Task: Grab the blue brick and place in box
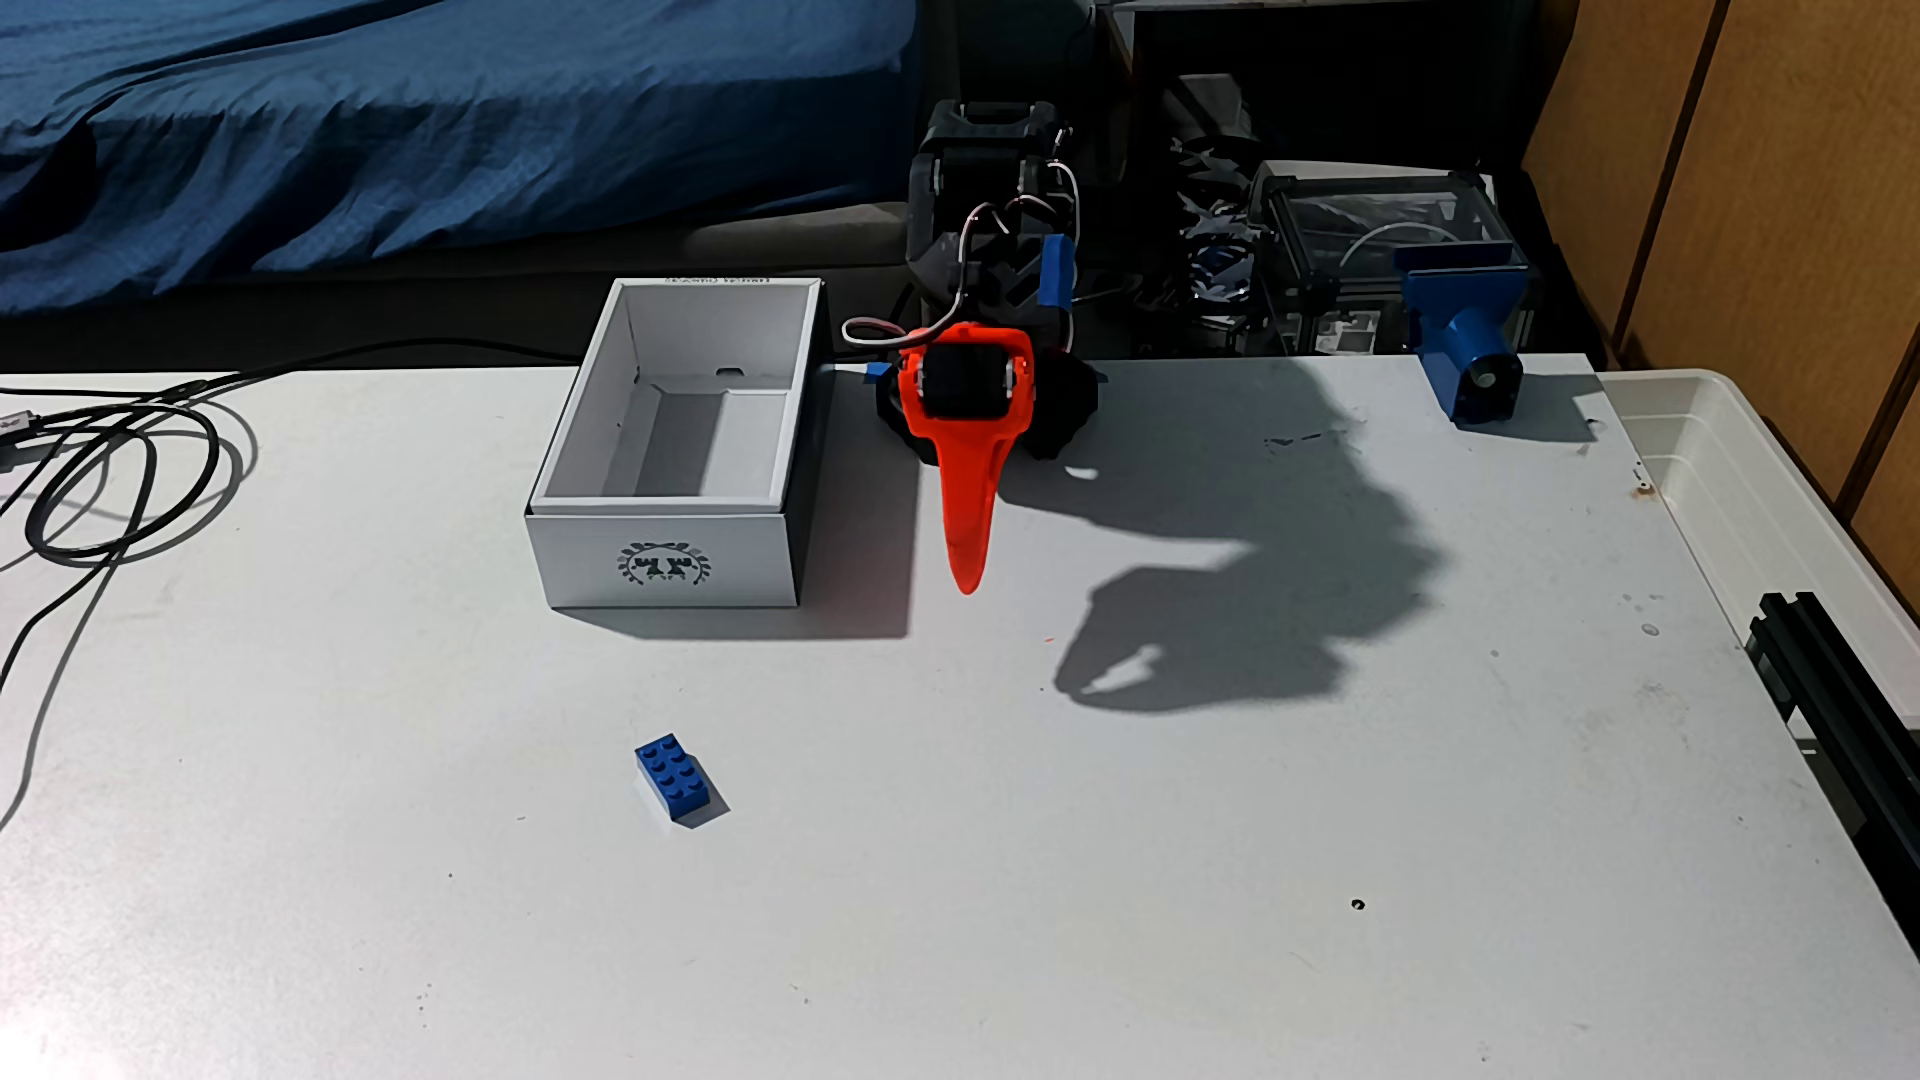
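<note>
The blue brick (677, 779) lies flat on the white table, studs up, in the near-left part of the fixed view. Behind it stands the white box (665, 561), open at the top and with nothing inside, its dark wreath emblem facing the camera. My gripper (966, 584) hangs just right of the box's front corner, its orange finger pointing down at the table. It is well behind and to the right of the brick. The second finger is hidden behind the orange one; their shadow shows the tips almost together with nothing held.
Black cables (104, 467) loop at the table's left edge. A blue clamp-like mount (1465, 332) sits at the back right, beside a translucent tub (1766, 498). A black rail (1839, 675) juts in at the right edge. The arm's base stands to the right of the box.
</note>
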Robot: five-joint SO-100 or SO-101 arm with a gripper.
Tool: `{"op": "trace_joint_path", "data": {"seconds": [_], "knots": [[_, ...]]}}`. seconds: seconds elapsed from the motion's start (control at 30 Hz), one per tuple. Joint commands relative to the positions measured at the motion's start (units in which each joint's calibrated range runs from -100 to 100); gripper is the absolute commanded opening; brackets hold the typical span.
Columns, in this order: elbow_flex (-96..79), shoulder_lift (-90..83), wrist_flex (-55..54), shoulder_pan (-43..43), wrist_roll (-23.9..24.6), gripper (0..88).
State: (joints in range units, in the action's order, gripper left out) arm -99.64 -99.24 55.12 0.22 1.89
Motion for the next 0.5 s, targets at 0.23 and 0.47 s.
{"op": "trace_joint_path", "data": {"seconds": [0.23,0.47], "knots": [[1.24,-0.76,-0.1,0.3,-0.18,0.8],[1.06,-0.76,-0.7,0.0,-0.18,0.8]]}}
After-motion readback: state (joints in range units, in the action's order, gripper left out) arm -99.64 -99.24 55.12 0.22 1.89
